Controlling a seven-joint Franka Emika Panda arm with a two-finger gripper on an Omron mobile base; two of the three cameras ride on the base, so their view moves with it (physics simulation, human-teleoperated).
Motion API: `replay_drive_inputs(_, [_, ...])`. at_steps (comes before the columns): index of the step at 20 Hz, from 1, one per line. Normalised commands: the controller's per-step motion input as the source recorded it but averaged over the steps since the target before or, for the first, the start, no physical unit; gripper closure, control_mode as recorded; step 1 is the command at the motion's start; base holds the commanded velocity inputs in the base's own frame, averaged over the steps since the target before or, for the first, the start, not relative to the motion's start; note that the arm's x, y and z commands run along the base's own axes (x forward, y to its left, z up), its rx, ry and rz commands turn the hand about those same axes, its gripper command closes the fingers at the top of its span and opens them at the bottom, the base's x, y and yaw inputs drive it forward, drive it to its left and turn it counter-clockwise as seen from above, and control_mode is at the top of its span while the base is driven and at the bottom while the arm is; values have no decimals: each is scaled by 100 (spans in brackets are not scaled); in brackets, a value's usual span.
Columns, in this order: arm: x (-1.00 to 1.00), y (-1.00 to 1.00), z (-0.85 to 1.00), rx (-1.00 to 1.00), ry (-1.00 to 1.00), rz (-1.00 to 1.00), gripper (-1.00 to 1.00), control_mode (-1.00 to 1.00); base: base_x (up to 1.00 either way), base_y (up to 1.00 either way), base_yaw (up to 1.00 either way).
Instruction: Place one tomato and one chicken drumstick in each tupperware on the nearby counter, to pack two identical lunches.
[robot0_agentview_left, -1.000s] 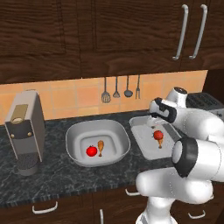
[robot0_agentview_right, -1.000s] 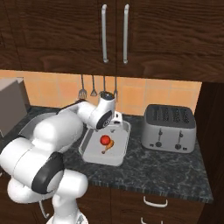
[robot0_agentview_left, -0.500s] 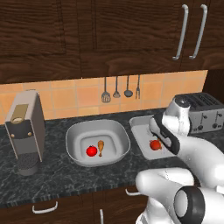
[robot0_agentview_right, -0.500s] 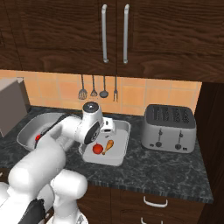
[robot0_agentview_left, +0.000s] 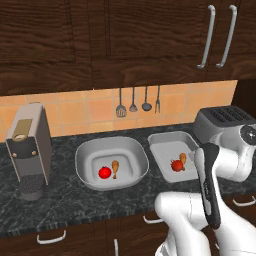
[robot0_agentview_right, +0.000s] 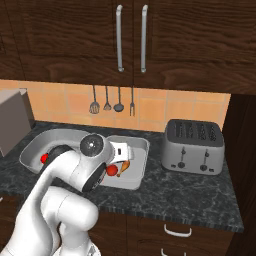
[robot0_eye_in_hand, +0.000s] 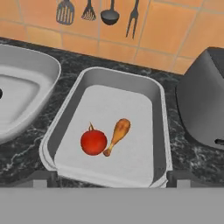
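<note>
The rectangular tupperware (robot0_eye_in_hand: 159, 113) lies on the speckled counter (robot0_agentview_left: 65, 200) with a red tomato (robot0_eye_in_hand: 93, 142) and a chicken drumstick (robot0_eye_in_hand: 118, 134) side by side in it. The same tray (robot0_agentview_left: 162, 145) stands right of the oval tupperware (robot0_agentview_left: 82, 155), which holds another tomato (robot0_agentview_left: 104, 172) and drumstick (robot0_agentview_left: 115, 167). My gripper (robot0_eye_in_hand: 111, 178) hovers at the tray's near edge, open, fingertips (robot0_eye_in_hand: 39, 177) spread wide with nothing between them. In the right base view my arm covers part of the tray (robot0_agentview_right: 140, 145); its tomato (robot0_agentview_right: 112, 170) and drumstick (robot0_agentview_right: 126, 165) peek out.
A silver toaster (robot0_agentview_left: 222, 120) stands just right of the tray. A coffee machine (robot0_agentview_left: 30, 150) sits at the counter's left end. Kitchen utensils (robot0_eye_in_hand: 100, 11) hang on the tiled wall behind. Dark cabinets hang overhead.
My arm has drawn back from above the rectangular tray toward the counter's front and folded low. The jaws spread a little wider. Tomato and drumstick stay in the tray.
</note>
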Motion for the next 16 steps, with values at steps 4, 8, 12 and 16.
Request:
replay_drive_inputs(4, [-34,-8,95,0,-18,0,-100,-100,0,0,0])
replay_drive_inputs(8, [-4,0,33,0,-6,0,-100,-100,0,0,0])
replay_drive_inputs(12, [0,-11,0,12,-2,0,-100,-100,0,0,0])
replay_drive_inputs(16, [-33,-28,0,18,-15,0,-100,-100,0,0,0])
